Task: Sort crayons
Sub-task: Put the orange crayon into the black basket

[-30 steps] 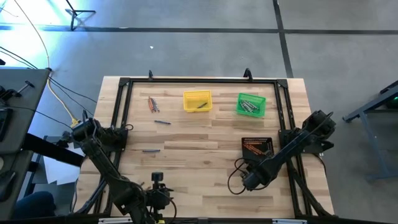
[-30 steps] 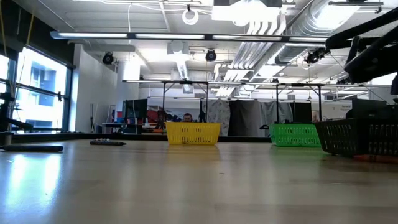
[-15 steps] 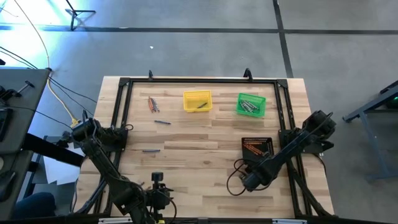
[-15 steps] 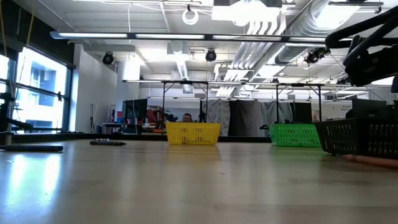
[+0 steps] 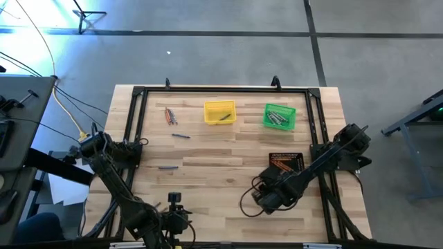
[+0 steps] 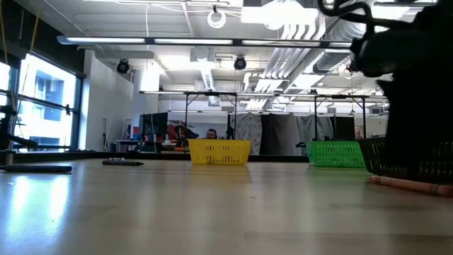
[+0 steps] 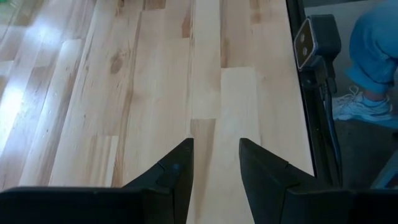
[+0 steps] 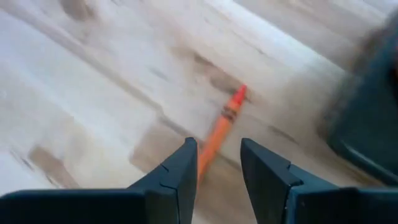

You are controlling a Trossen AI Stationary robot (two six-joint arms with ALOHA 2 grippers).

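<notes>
The right gripper (image 8: pixel 216 163) hangs low over the surface (image 5: pixel 221 159) just near-left of the black bin (image 5: pixel 286 164); its fingers (image 8: pixel 180 167) stand apart, holding nothing, and an orange crayon (image 8: pixel 222 129) lies on the wood in line with the gap between them, so the pose looks like an approach to a pick. This crayon rests just outside the black bin (whose floor shows orange sticks), which is probably where it belongs. The left gripper (image 7: pixel 215 163) waits at the near edge, fingers apart and empty over bare wood. Other crayons wait far left: a small orange-red cluster (image 5: pixel 169 115), a blue-grey one (image 5: pixel 181 135) and another blue-grey one (image 5: pixel 167 167) nearer; the yellow bin (image 5: pixel 219 112) and green bin (image 5: pixel 279 116) sit along the far side, each already holding crayons.
</notes>
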